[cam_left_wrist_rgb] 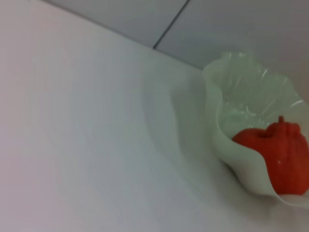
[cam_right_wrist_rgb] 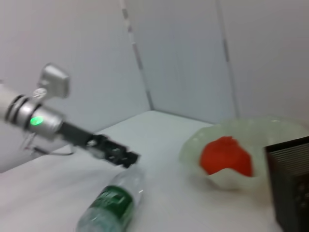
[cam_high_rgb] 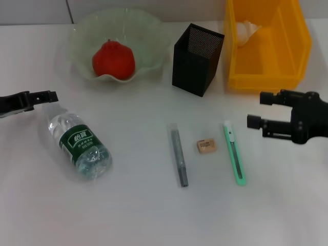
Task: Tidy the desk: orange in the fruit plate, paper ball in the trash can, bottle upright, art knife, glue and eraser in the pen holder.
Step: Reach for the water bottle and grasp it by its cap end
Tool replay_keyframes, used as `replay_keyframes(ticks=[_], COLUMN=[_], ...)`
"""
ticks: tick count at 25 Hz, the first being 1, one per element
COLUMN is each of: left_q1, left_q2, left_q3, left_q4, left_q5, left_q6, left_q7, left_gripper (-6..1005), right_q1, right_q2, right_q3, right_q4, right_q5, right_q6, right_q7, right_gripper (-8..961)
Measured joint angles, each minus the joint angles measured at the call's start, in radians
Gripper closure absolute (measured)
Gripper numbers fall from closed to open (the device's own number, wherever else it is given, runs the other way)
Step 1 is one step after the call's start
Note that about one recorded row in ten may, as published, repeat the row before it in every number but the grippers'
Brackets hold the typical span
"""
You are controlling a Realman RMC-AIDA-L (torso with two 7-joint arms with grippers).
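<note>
The orange (cam_high_rgb: 113, 59) lies in the pale green fruit plate (cam_high_rgb: 148, 36) at the back left; both also show in the left wrist view, orange (cam_left_wrist_rgb: 280, 152) and plate (cam_left_wrist_rgb: 227, 145). The paper ball (cam_high_rgb: 246, 32) lies in the yellow bin (cam_high_rgb: 269, 77). The clear bottle (cam_high_rgb: 80, 145) with a green label lies on its side at the left. My left gripper (cam_high_rgb: 50, 96) hovers just beside the bottle's cap end. The grey glue stick (cam_high_rgb: 179, 155), eraser (cam_high_rgb: 206, 146) and green art knife (cam_high_rgb: 234, 152) lie in the middle. My right gripper (cam_high_rgb: 259, 109) is open and empty, right of the knife.
The black mesh pen holder (cam_high_rgb: 197, 59) stands between the plate and the bin. The right wrist view shows the left gripper (cam_right_wrist_rgb: 126, 157) by the bottle (cam_right_wrist_rgb: 112, 205), with the plate (cam_right_wrist_rgb: 193, 145) and the holder (cam_right_wrist_rgb: 289, 183) behind.
</note>
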Motion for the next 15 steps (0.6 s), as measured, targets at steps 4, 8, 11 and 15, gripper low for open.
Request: replay_keyframes(ticks=[4,8,11,15], left_q1=[-0.017,-0.030,-0.048,-0.077], left_q2=[0.000,-0.001,-0.001,0.000], left_q3=[-0.007,-0.008,-0.008,-0.008], left_q4=[-0.015,-0.026,-0.053,-0.090], left_q5=[0.025,0.038,0.048,0.053], left_q6=[-0.010,-0.017,-0.029,-0.032], left_q7=[-0.027,-0.036,-0.037,-0.036], left_gripper=[177,180,182,185], right_q1=[-0.011,-0.010,-0.005,-0.003], right_q2=[0.001,0.001,-0.001,-0.003], right_q3=[-0.001,-0.001,0.000,0.002], right_q4=[0.053,0.136,0.158,0.171], right_q5=[0.001,0.001,0.001,0.002], right_q6=[-0.069,-0.091,-0.089,-0.089], right_q7=[-0.140,-0.206,-0.211,-0.215], right_gripper=[213,214,214,214])
